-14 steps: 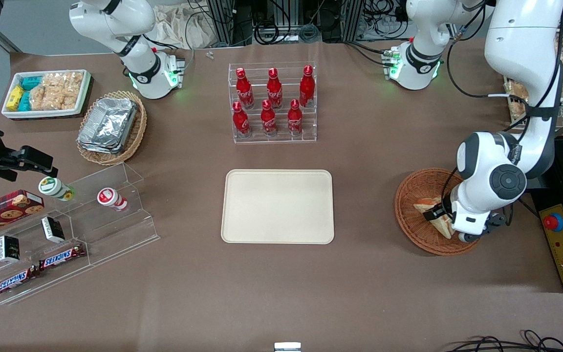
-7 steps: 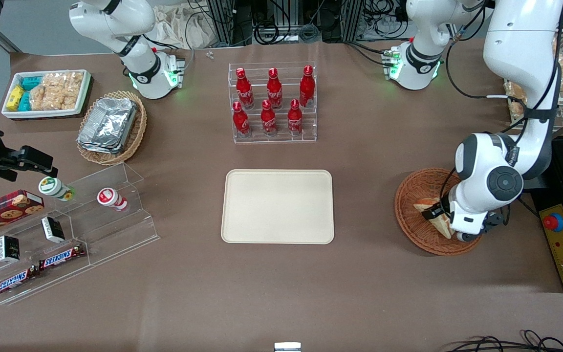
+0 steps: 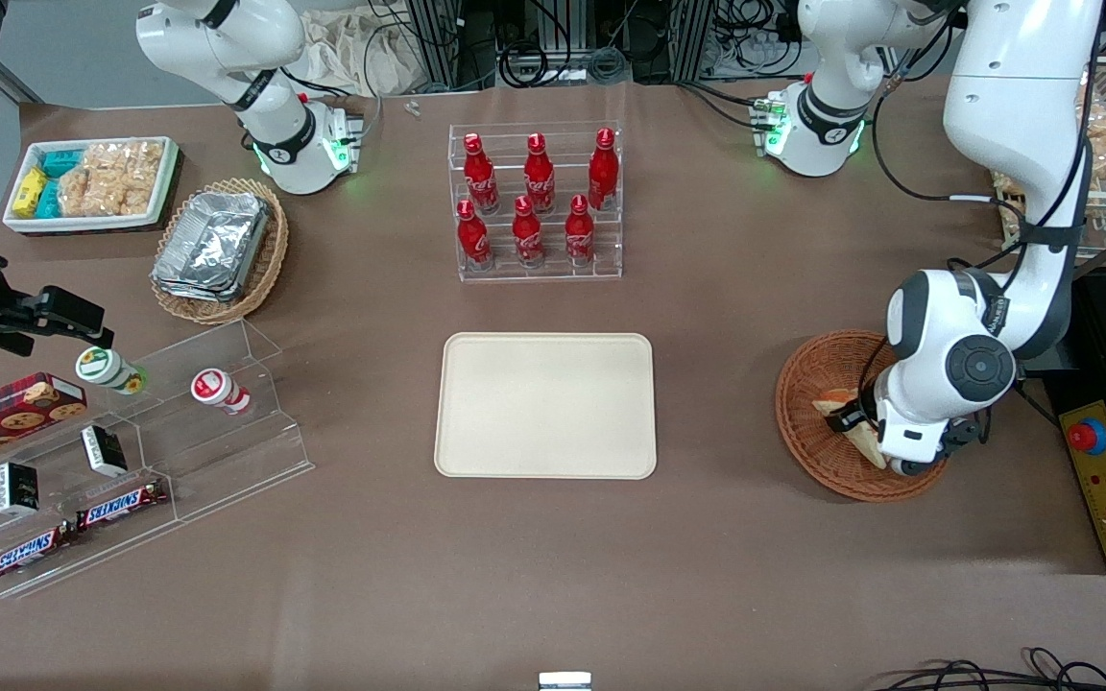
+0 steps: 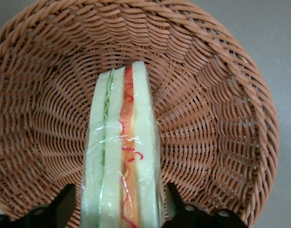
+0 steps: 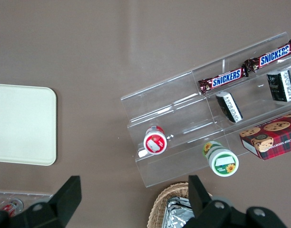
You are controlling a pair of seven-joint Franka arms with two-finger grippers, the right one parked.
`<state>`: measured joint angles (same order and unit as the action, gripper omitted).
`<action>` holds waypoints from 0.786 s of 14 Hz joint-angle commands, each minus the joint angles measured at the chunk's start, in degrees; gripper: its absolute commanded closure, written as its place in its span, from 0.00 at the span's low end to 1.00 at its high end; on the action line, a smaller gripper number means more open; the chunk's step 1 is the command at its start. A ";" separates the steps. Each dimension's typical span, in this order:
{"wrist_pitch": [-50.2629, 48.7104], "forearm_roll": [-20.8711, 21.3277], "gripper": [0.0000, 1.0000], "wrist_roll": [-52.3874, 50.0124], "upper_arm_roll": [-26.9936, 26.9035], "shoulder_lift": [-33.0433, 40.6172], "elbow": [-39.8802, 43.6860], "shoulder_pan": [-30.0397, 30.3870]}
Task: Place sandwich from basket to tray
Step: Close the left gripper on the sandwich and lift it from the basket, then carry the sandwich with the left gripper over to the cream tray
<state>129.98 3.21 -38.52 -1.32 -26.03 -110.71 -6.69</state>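
Note:
The sandwich [image 4: 121, 156] stands on edge in the reddish-brown wicker basket [image 4: 221, 118], its orange-red and green filling facing up. In the front view the sandwich [image 3: 837, 399] shows partly under the working arm's hand, in the basket [image 3: 803, 384] toward the working arm's end of the table. My gripper [image 4: 121, 202] is low in the basket, open, with one black finger [image 4: 64, 199] on each side of the sandwich and a narrow gap on both sides. It also shows in the front view [image 3: 866, 434]. The cream-beige tray [image 3: 545, 404] lies bare at the table's middle.
A clear rack of red bottles [image 3: 536, 202] stands farther from the front camera than the tray. A tan basket of foil containers [image 3: 217, 248], a white tray of snacks [image 3: 92, 182] and a clear stepped shelf with snacks [image 3: 131, 451] lie toward the parked arm's end.
The working arm's wrist has shifted slightly toward the tray over the basket. The sandwich stays in the basket between the fingers.

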 commanded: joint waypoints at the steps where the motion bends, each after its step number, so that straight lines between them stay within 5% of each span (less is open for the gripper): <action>1: 1.59 1.18 0.88 -5.06 0.00 -0.16 -0.21 -0.70; 2: 0.98 2.14 0.99 -5.25 0.00 0.71 -0.30 -0.87; 7: -10.51 2.50 1.00 -4.20 0.00 5.89 3.82 -0.78; 11: -30.70 1.71 1.00 -2.26 0.62 7.31 18.20 -1.05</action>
<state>108.48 4.38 -41.26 -1.01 -18.89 -100.08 -7.38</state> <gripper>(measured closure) 0.731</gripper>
